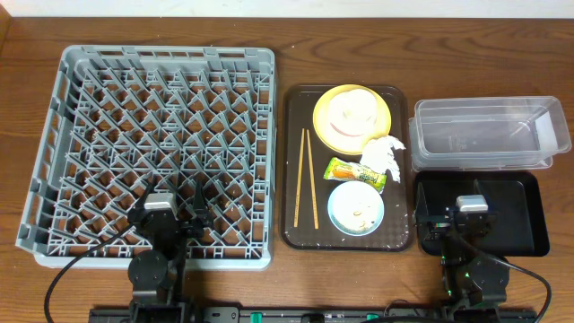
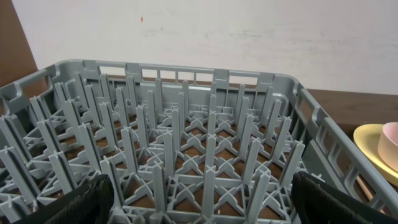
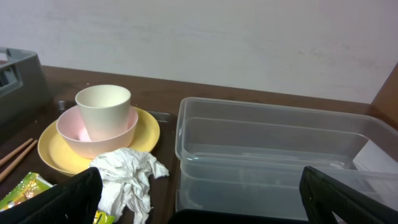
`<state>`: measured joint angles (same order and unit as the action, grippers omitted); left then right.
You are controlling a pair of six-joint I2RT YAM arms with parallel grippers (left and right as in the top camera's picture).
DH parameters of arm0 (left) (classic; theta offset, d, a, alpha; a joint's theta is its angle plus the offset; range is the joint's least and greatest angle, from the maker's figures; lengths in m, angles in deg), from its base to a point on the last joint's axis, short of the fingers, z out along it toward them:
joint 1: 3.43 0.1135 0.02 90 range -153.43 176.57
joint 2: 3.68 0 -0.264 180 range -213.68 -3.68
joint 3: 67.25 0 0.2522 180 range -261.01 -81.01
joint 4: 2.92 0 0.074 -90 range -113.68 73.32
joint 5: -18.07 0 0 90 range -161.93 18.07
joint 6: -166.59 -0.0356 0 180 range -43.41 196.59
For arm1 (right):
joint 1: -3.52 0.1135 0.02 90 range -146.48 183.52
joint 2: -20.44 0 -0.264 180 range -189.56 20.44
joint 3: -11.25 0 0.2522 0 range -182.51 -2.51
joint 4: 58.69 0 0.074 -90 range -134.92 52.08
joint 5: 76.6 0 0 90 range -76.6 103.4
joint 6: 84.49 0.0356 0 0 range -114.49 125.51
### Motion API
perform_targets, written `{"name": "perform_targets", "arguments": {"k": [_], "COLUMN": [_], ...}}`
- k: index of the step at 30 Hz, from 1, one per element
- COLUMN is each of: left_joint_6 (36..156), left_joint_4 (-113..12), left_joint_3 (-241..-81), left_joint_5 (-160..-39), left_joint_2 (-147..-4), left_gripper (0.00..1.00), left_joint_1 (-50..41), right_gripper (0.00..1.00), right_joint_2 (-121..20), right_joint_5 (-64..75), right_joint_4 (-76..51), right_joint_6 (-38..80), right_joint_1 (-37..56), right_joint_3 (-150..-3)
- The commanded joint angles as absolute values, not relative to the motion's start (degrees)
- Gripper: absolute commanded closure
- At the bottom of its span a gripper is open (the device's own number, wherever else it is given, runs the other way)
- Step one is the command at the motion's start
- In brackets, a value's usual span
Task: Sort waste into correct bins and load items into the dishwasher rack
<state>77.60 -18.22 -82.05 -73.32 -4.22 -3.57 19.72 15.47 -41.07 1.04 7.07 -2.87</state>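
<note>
The grey dishwasher rack [image 1: 152,135] fills the left of the table; my left gripper [image 1: 173,211] is open above its near edge, and the left wrist view shows its pegs [image 2: 199,143]. The dark-brown tray [image 1: 291,179] holds a yellow plate [image 1: 381,117] with a bowl [image 3: 74,134] and white cup [image 3: 103,106] stacked on it, a white tissue [image 1: 386,152], a snack wrapper [image 1: 355,173], a light-blue dish [image 1: 355,208] with food scraps, and chopsticks [image 1: 306,179]. My right gripper [image 1: 471,224] is open over the black tray [image 1: 520,215]. The clear tub [image 1: 489,133] lies behind it.
The brown wooden table [image 1: 27,54] runs to a white wall at the back. The serving tray sits between the rack and the two bins, close to each. Cables trail at the arm bases along the table's front edge.
</note>
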Motion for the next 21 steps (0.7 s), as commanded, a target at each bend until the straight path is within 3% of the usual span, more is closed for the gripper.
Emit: {"name": "perform_targets", "arguments": {"k": [1, 21], "left_joint_6": [76.8, 76.8], "left_joint_4": [-20.7, -20.7], "left_joint_3": [-81.2, -81.2], "left_joint_5": [-72.8, -72.8], "left_joint_2": [-3.9, -3.9], "left_gripper": [0.08, 0.07], "left_joint_1": [-3.8, -3.8], "right_gripper": [0.01, 0.01], "right_joint_2": [19.9, 19.9], "right_joint_5": [15.5, 15.5], "right_joint_4": [-40.8, -40.8], "right_joint_6": [0.7, 0.7], "right_joint_1": [6.6, 6.6], "right_joint_3": [-2.8, -2.8]}}
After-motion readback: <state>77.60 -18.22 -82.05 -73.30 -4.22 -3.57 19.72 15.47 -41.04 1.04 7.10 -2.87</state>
